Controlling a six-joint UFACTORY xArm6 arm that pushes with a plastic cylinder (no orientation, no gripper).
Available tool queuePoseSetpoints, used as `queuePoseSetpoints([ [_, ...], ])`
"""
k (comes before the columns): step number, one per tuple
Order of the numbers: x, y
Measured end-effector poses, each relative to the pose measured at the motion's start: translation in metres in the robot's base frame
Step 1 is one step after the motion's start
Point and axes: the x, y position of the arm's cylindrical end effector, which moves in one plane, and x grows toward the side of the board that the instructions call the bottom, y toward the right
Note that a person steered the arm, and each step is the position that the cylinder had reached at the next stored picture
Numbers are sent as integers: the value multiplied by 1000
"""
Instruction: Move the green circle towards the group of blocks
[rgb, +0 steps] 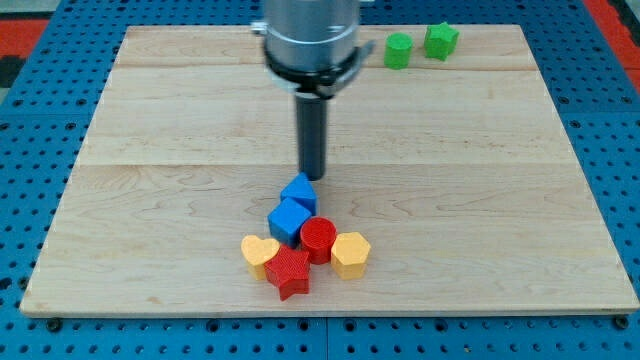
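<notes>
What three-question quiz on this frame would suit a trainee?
1. True or false: the green circle touches the group of blocks.
2. Which block lies nearest my tip? A) red star B) upper blue block C) green star
3. Fill in: both green blocks sit near the view's ____ edge of the board.

Key:
1. False; it sits far off, beside the green star.
2. B; the tip is just above that block in the view.
3. Top.
</notes>
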Motion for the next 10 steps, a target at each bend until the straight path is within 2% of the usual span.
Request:
queuePoseSetpoints([
  [2,2,-7],
  [3,-33,46],
  [5,-143,216],
  [6,-221,279],
  [7,-266,309],
  [8,-266,214],
  [9,-244,131],
  [10,-227,103],
])
